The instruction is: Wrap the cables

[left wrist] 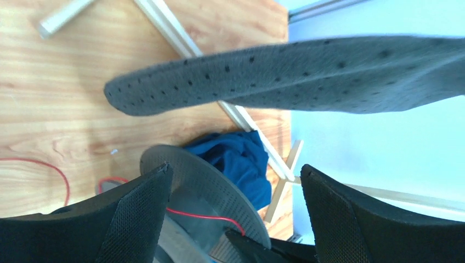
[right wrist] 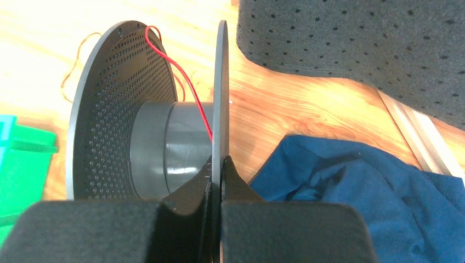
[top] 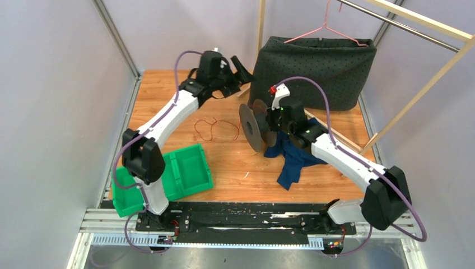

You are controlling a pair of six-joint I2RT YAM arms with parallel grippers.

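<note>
The wooden table (top: 235, 162) stood between pale grey walls, with a dotted grey bag (top: 313, 67) at its far side. The right gripper (top: 274, 120) was clamped on one flange of the spool (top: 253, 124), holding it on edge beside a blue cloth (top: 291, 159). The red cable (top: 210, 128) lay in loose loops on the table left of the spool, one strand running up over the hub between the flanges. The left gripper (top: 240, 70) hung near the bag, fingers wide apart, holding nothing. Green bins (top: 190, 168) sat at the near left.
</note>
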